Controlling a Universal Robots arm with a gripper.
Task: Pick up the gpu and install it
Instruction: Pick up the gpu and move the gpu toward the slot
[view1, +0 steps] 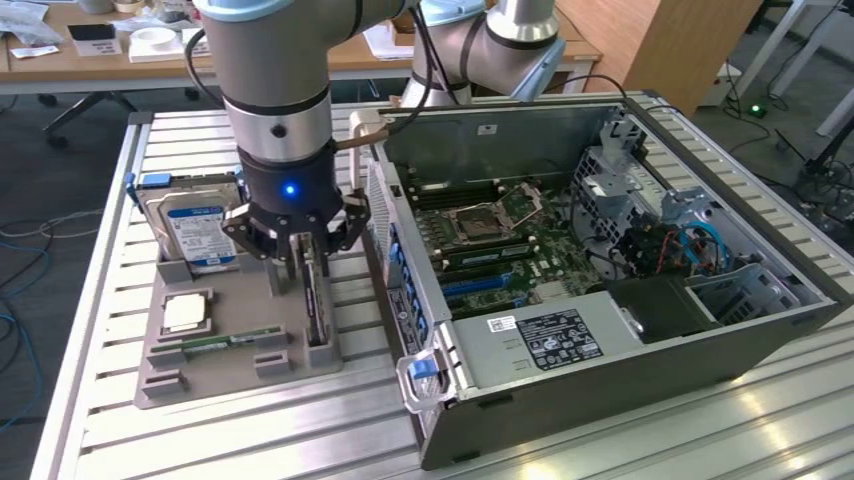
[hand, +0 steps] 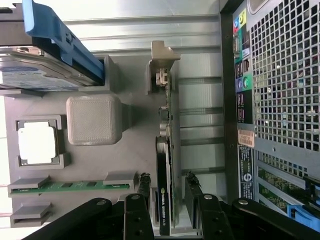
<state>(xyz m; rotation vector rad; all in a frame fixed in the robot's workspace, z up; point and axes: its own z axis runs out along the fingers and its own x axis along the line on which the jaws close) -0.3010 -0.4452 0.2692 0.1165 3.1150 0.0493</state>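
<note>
Item: gpu (hand: 164, 165), dark card standing on edge in a slot of the grey holder tray (view1: 227, 355) on the slatted metal bench (view1: 160, 435), its silvery bracket end away from the hand, just beside the open computer case (view1: 601, 250). Hand (view1: 300, 270): lowered over the card, fingers (hand: 142, 186) part open to either side of it and not clamped, holding nothing. Same tray: hard drive (view1: 194, 230) upright, processor chip (view1: 184, 312), green memory stick (view1: 214, 343).
</note>
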